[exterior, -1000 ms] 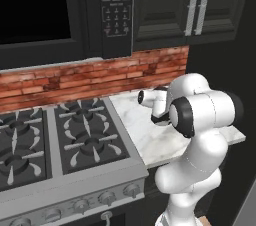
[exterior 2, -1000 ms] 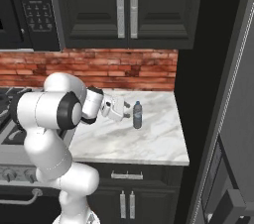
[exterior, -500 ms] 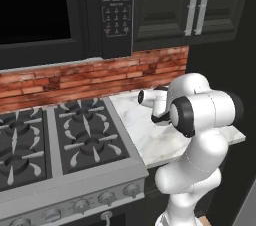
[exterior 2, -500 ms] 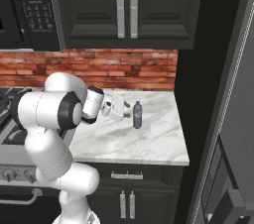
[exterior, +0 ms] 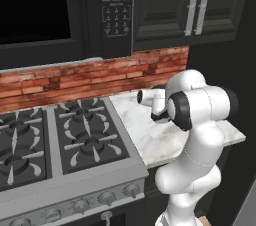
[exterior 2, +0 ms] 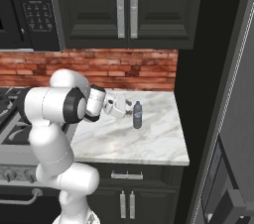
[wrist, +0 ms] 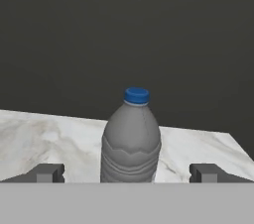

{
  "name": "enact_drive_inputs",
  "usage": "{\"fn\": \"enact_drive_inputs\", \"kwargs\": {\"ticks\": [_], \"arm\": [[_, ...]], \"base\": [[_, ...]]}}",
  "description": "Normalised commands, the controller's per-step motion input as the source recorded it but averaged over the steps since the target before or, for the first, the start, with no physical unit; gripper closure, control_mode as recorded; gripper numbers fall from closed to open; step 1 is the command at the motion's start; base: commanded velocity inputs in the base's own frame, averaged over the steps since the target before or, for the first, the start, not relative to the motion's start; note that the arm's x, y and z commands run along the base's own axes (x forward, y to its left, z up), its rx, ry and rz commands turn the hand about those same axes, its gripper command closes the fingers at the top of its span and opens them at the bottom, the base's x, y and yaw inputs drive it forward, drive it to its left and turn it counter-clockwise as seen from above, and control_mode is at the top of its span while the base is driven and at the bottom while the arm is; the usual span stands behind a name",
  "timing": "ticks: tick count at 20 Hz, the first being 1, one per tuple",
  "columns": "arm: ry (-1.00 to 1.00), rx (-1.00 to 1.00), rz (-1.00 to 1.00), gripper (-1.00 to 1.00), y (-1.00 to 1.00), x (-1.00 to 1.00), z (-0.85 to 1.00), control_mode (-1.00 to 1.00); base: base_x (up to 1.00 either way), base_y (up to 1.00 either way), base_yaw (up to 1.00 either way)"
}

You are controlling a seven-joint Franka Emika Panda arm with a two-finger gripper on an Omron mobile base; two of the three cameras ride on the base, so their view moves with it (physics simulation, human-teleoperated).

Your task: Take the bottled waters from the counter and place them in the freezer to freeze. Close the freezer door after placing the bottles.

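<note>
One bottled water, a slim greyish bottle with a blue cap, stands upright on the white-grey marble counter near its middle. In the hand view this bottle rises straight ahead, centred between my two fingertips. My gripper is level with the bottle, just to its left, with its jaws open wide on either side. The gripper holds nothing, and the fingertips stay clear of the bottle's sides. A tall grey fridge panel rises at the right edge; I cannot tell whether it is the freezer door.
A black gas stove with grates adjoins the counter on the left. A brick backsplash runs behind it, with black wall cabinets and a microwave overhead. The counter's front half is bare marble.
</note>
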Motion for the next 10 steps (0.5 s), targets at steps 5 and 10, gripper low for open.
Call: {"fn": "enact_drive_inputs", "kwargs": {"ticks": [5,10], "arm": [[0.0,0.0,0.0,-1.0,0.0,0.08,-0.06,-1.0],[0.0,0.0,-0.01,-1.0,0.0,-0.12,-0.07,-1.0]], "base": [[0.0,0.0,0.0],[0.0,0.0,0.0]]}}
